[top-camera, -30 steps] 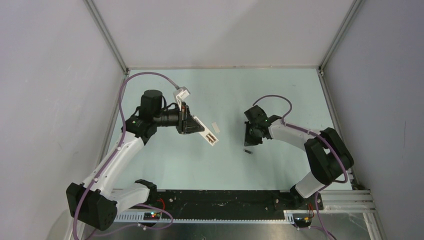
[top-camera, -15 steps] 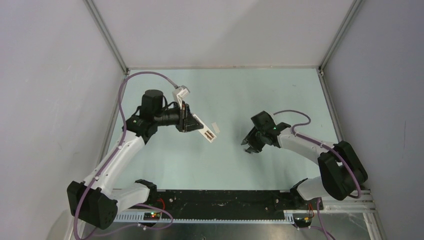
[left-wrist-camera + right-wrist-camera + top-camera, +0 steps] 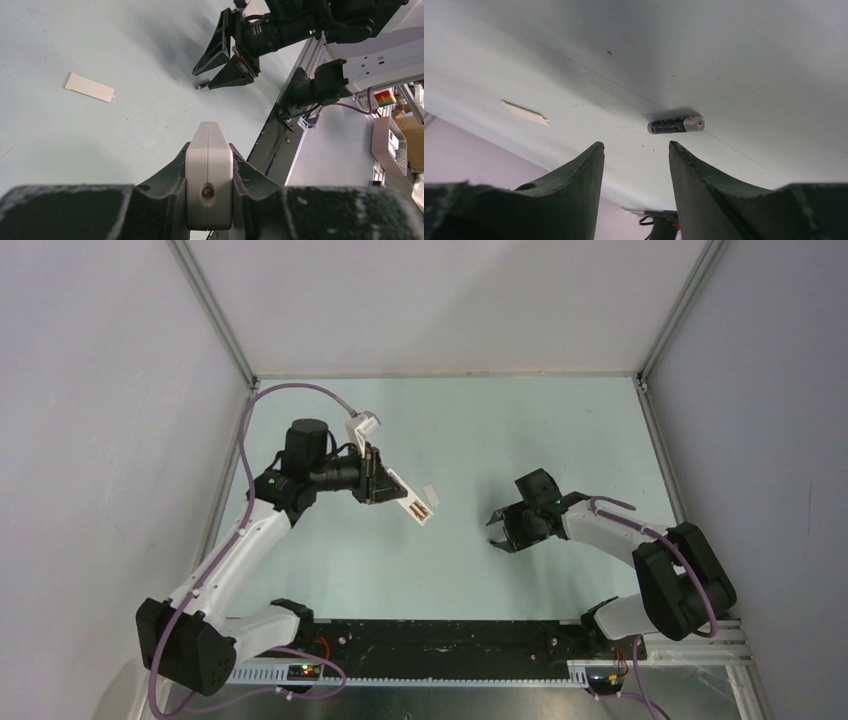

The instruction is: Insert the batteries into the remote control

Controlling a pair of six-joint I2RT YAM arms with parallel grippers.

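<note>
Battery point(image 3: 675, 124) lies on the table point(image 3: 330, 560) just ahead of your right gripper point(image 3: 495, 534), jaws spread wide. Your left gripper point(image 3: 373, 480) clamps the remote point(image 3: 410, 502), tilted above the table; its recess point(image 3: 421, 511) is too small to make out.

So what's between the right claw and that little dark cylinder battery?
Nothing: in the right wrist view, only bare pale table lies between the open right gripper and the small dark, silver-tipped battery.
</note>
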